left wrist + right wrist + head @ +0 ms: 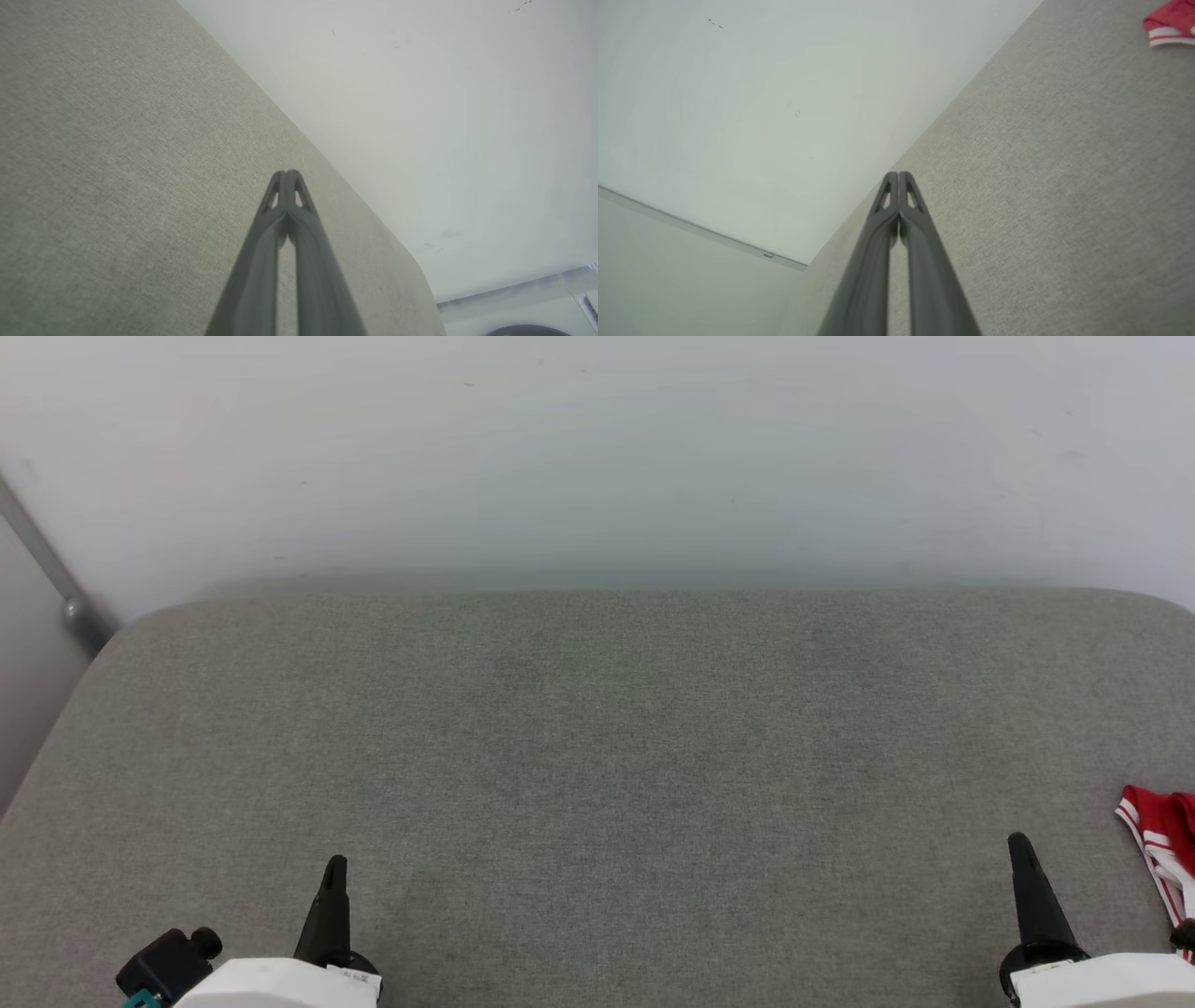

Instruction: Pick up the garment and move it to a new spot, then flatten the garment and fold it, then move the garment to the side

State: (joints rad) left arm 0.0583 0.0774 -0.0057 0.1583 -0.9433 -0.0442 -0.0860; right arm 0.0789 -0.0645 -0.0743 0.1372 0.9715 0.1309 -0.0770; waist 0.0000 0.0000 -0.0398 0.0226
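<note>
Only a corner of the garment (1162,854) is in the head view, red cloth with red-and-white striped trim lying at the right edge of the grey cushioned surface (597,756). The same corner of the garment (1170,23) sits at the top right of the right wrist view. My right gripper (1019,845) stands at the lower right, a little left of the cloth, fingertips pressed together and holding nothing. My left gripper (336,866) rests at the lower left, far from the cloth, also shut and empty. Both wrist views show the left gripper (287,173) and the right gripper (899,175) with tips touching.
A pale wall (597,448) rises right behind the surface's far edge. A grey metal rail (51,569) slants down at the left, beside the surface's rounded left corner. A dark round object (528,330) shows past the far right corner.
</note>
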